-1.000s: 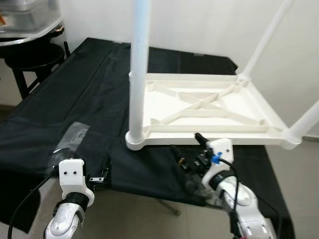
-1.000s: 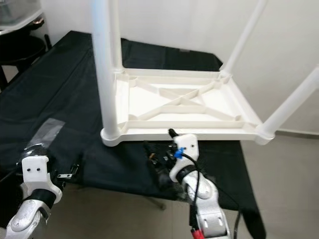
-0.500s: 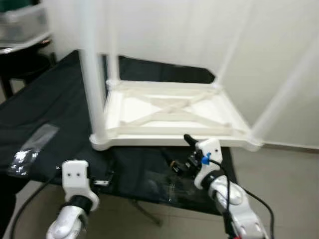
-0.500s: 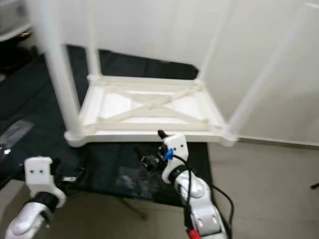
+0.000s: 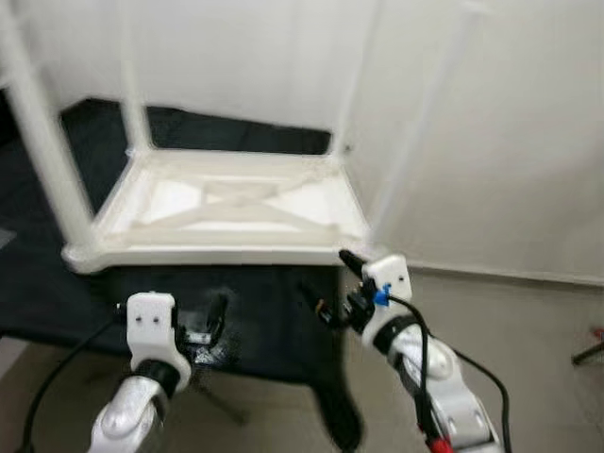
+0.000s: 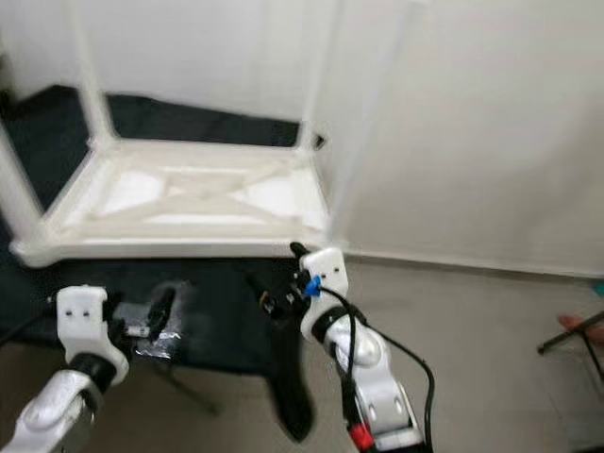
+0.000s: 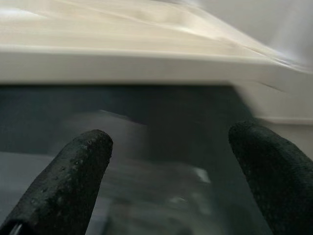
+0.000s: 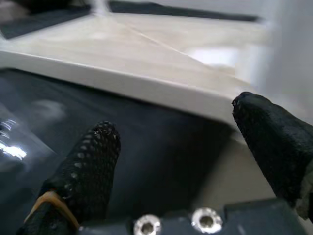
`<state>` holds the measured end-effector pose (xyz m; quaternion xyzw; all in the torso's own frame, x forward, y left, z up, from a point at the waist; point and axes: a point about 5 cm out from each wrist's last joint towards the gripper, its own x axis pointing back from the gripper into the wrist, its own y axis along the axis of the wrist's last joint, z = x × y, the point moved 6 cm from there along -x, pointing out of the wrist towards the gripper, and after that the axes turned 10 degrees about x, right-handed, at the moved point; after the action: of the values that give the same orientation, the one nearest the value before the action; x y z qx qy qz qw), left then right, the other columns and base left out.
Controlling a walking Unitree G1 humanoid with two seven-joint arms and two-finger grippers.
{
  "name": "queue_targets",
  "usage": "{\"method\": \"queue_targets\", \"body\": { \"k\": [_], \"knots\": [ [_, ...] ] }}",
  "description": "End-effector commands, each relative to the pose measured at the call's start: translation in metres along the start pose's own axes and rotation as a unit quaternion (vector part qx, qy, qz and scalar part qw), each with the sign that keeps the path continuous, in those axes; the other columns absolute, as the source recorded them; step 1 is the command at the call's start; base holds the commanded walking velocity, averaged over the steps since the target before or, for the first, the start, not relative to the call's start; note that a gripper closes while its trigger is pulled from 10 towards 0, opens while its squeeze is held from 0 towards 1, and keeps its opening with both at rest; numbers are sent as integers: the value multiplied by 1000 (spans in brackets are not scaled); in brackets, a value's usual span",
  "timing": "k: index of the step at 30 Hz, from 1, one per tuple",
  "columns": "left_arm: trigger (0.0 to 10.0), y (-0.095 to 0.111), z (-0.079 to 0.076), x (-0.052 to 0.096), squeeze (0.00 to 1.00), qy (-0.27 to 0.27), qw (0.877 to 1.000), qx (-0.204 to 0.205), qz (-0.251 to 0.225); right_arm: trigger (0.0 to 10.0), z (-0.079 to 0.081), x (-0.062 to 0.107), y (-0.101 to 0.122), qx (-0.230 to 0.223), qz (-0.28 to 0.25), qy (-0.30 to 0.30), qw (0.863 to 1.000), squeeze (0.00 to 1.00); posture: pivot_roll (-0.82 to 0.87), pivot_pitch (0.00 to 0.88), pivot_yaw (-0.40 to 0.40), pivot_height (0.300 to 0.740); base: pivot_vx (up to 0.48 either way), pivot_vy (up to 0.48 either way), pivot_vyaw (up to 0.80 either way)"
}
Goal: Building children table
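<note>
The white plastic children's table (image 5: 226, 203) lies upside down on a black cloth-covered surface (image 5: 274, 311), its legs (image 5: 38, 123) pointing up. The picture is blurred. My left gripper (image 5: 212, 321) hovers open just before the table's near edge (image 7: 122, 58), over the cloth, with nothing between its fingers (image 7: 63, 181). My right gripper (image 5: 321, 307) is open too, below the table's near right corner (image 8: 122, 73). Its fingertips (image 8: 83, 171) are apart and empty.
Clear tape is stuck on the cloth by the left gripper. The white wall stands right behind the table. Bare grey floor (image 5: 528, 330) spreads to the right, with a dark stand foot (image 5: 585, 354) at the far right edge.
The camera has swung to the right, so the table and cloth have slid left in the picture and floor has come into view. Both grippers stay open before the table's edge.
</note>
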<state>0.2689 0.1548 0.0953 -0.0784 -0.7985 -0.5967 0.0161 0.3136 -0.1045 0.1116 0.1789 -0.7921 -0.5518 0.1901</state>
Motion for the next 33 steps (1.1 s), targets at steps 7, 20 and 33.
{"method": "queue_targets", "body": {
  "k": [7, 20, 33],
  "knots": [
    [10000, 8, 0, -17, 0, 0, 1000, -22, -20, 10000, -1, -5, 5, -20, -19, 18, 999, 0, -15, 0, -95, 740, 0, -469, 567],
    [10000, 17, -2, -28, 0, -4, 999, -26, -40, 10000, 2, -10, 5, -16, -25, 59, 998, 0, -22, 0, -99, 740, 0, -467, 789],
    [10000, 19, -3, -30, 0, -7, 999, -23, -45, 10000, 2, -12, 6, -9, -29, 75, 997, 0, -29, 0, -95, 740, 0, -464, 788]
  ]
}}
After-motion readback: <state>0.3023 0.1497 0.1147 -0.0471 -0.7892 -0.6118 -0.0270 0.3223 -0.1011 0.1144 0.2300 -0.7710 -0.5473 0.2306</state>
